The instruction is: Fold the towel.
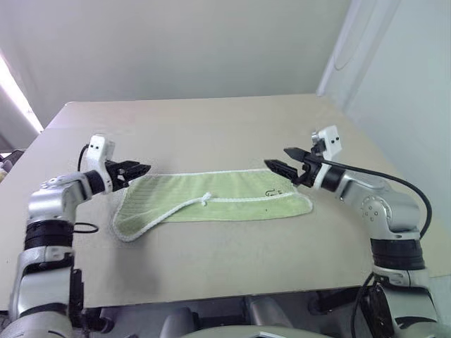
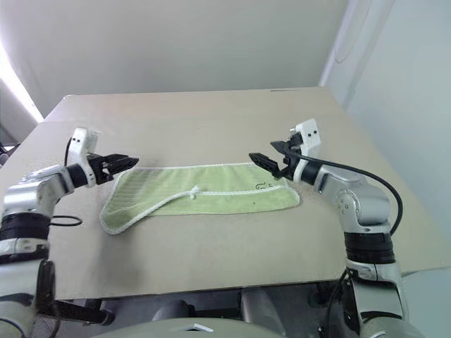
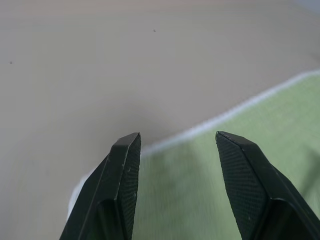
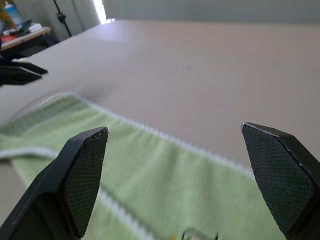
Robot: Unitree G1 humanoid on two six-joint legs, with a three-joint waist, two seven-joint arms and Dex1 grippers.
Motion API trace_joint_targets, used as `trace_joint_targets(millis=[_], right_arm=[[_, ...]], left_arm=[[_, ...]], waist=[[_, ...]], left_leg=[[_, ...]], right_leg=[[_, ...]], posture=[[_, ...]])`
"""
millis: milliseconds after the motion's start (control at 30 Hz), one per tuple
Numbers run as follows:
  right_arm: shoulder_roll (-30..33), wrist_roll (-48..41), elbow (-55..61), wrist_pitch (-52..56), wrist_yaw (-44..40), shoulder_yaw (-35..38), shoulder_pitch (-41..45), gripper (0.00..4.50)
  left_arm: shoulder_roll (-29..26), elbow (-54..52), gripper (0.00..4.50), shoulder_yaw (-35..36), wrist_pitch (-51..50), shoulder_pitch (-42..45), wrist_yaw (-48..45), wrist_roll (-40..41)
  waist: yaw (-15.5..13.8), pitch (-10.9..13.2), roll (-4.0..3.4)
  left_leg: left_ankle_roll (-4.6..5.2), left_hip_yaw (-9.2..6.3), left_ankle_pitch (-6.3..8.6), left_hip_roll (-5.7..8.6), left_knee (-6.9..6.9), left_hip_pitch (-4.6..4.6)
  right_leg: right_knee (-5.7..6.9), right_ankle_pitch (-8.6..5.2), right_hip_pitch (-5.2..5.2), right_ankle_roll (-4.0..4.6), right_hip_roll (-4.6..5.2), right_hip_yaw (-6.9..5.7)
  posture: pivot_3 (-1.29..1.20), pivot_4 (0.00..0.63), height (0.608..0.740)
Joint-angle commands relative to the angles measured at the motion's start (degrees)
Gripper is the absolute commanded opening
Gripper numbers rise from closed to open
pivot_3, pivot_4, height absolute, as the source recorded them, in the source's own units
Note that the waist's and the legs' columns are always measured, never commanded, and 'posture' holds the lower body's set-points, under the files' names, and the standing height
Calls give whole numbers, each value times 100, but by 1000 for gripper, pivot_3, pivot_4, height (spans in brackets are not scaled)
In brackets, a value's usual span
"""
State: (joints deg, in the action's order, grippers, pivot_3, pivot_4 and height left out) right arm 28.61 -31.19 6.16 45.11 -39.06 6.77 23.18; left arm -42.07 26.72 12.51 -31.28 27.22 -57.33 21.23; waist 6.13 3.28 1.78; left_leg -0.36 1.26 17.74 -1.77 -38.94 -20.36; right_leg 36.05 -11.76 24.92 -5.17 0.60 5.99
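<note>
Tabletop (image 1: 211,127): both hands gape, empty, over towel (image 1: 232,197).

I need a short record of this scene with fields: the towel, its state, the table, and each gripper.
towel: light green towel with white edging, lying on the table
towel state: already folded lengthwise into a long strip; white loop on top near the middle, small dark mark near its right end
table: beige table
left gripper: left gripper open, holding nothing, above the towel's left end
right gripper: right gripper wide open, holding nothing, above the towel's right end
</note>
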Motion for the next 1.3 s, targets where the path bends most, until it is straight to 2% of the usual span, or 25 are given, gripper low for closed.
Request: trace_joint_targets(millis=[33, 200, 367, 533, 667, 733, 833, 1033, 1300], right_arm=[[169, -213, 346, -18, -233, 91, 33, 4476], [162, -165, 266, -76, -299, -46, 23, 4476], [114, 38, -7, -339, -348, -239, 138, 4476], [134, 29, -11, -364, -343, -219, 154, 4476], [170, 81, -28, -407, -348, -224, 55, 4476], [169, 86, -24, -421, -349, -227, 23, 4476], [141, 140, -83, -461, -323, -252, 1, 4476], [71, 209, -159, -506, -269, -321, 41, 4476], [86, 352, -248, -516, -170, -384, 74, 4476]], left_arm=[[-532, -684, 2519, 164, -45, -374, -627, 249], [-1054, -690, 2519, 151, 207, -836, -1031, 160], [-1071, -642, 2519, -20, 685, -1014, -873, -151], [-1068, -984, 2519, 140, 576, -1211, -1209, 199], [-1291, -1576, 2519, 176, 639, -1657, -1693, 363], [-1491, -1867, 2519, 43, 809, -1909, -1928, 242], [-1672, -2109, 2519, -265, 1607, -2296, -2044, -261], [-1384, -1852, 2519, -517, 2348, -2297, -1728, -629], [-1154, -1510, 2519, -944, 2494, -2223, -1703, -858]], waist=[[-3, 0, 0], [-16, 2, -2], [-34, 2, -2], [-29, 3, -2], [-14, 3, -1], [2, 3, -1], [3, 7, -7], [-16, 11, -14], [-7, 11, -14]], left_leg=[[0, 0, 0, 0, -1, 1], [-1, -1, 1, -1, -2, 5], [-2, 1, 1, -2, 1, -2], [-1, 4, 1, -2, 8, -18], [-1, 6, 1, -3, 10, -17], [-1, 6, 1, -4, 11, -16], [-2, 6, 1, -5, 14, -13], [-2, 9, 1, -6, 16, -14], [-2, 13, 1, -5, 18, -14]], right_leg=[[2, 0, 0, 0, 0, 0], [-1, -1, 0, 2, 2, -1], [-8, -1, 4, 3, 5, -3], [-10, -1, 21, 3, 4, -2], [-10, -2, 23, 3, 4, -2], [-10, -2, 25, 4, 4, -1], [-10, -3, 26, 6, 5, -1], [-11, -3, 29, 6, 8, -1], [-10, -3, 30, 6, 6, 0]], posture=[[0, 0, 712], [0, 0, 712], [0, 0, 712], [0, 0, 712], [0, 0, 712], [0, 0, 712], [0, 0, 712], [0, 0, 712], [0, 0, 712]])
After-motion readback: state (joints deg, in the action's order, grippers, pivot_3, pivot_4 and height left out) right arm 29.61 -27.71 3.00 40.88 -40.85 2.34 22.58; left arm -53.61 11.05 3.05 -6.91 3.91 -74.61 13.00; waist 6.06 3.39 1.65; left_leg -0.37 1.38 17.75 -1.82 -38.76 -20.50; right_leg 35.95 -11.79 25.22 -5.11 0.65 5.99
